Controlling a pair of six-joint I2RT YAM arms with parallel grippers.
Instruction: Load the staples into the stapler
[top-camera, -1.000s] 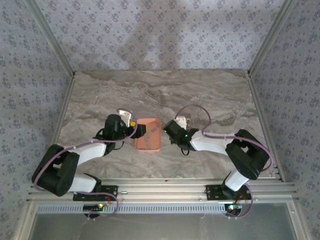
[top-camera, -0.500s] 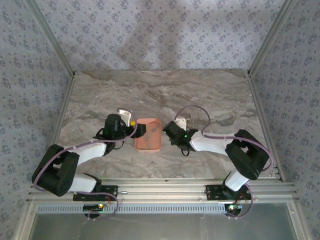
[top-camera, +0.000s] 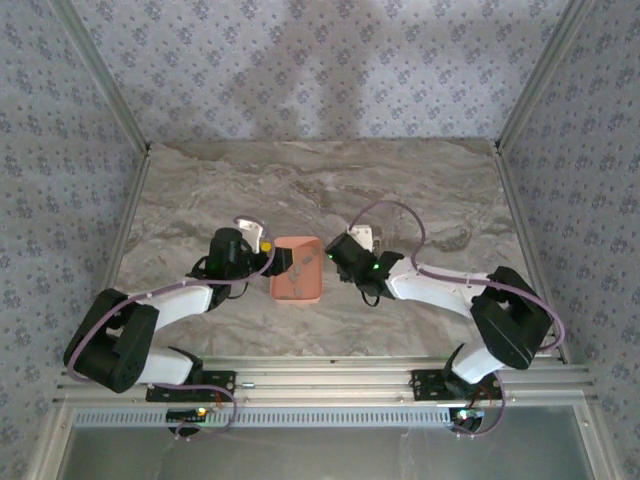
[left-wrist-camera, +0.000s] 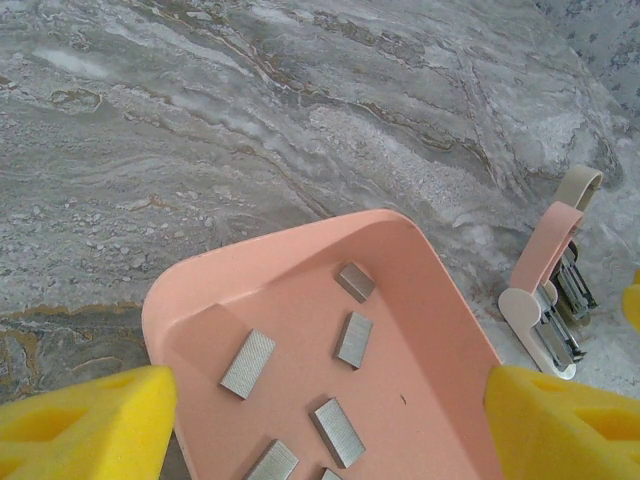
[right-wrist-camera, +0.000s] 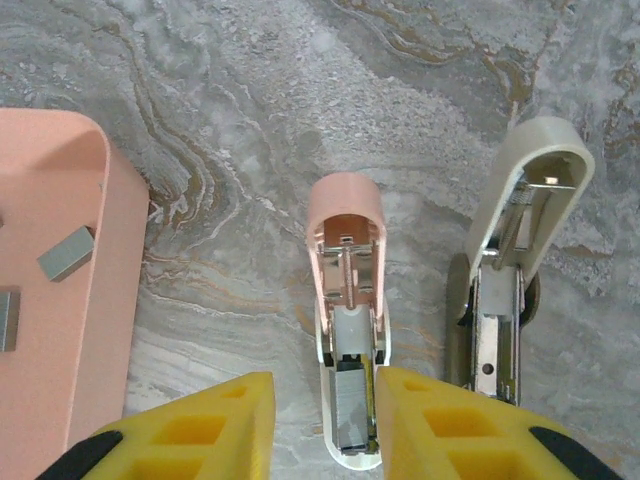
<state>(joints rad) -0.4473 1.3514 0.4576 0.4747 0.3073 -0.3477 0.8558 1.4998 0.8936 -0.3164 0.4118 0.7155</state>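
Note:
Several dull-grey staples (left-wrist-camera: 248, 363) lie loose in the salmon-pink tray (left-wrist-camera: 440, 300). My left gripper (left-wrist-camera: 330, 388) is open, its yellow fingers (left-wrist-camera: 90, 420) wide apart over the tray's near end with nothing between them. The pink mini stapler (right-wrist-camera: 345, 300) lies opened on the table, and a grey staple strip (right-wrist-camera: 350, 405) sits in its channel. My right gripper (right-wrist-camera: 325, 420) is open just over that stapler's near end, its right finger (right-wrist-camera: 450, 430) close to the stapler's edge. In the top view the left gripper (top-camera: 283, 262) and right gripper (top-camera: 332, 256) flank the tray (top-camera: 297, 297).
A tan mini stapler (right-wrist-camera: 520, 220) lies opened right beside the pink one, on its right. From the left wrist, both staplers (left-wrist-camera: 545, 290) sit just past the tray's right wall. The marble table (top-camera: 300, 190) stretches to patterned walls behind.
The right arm's elbow has swung out to the right, and its gripper has risen slightly. The left arm has not moved.

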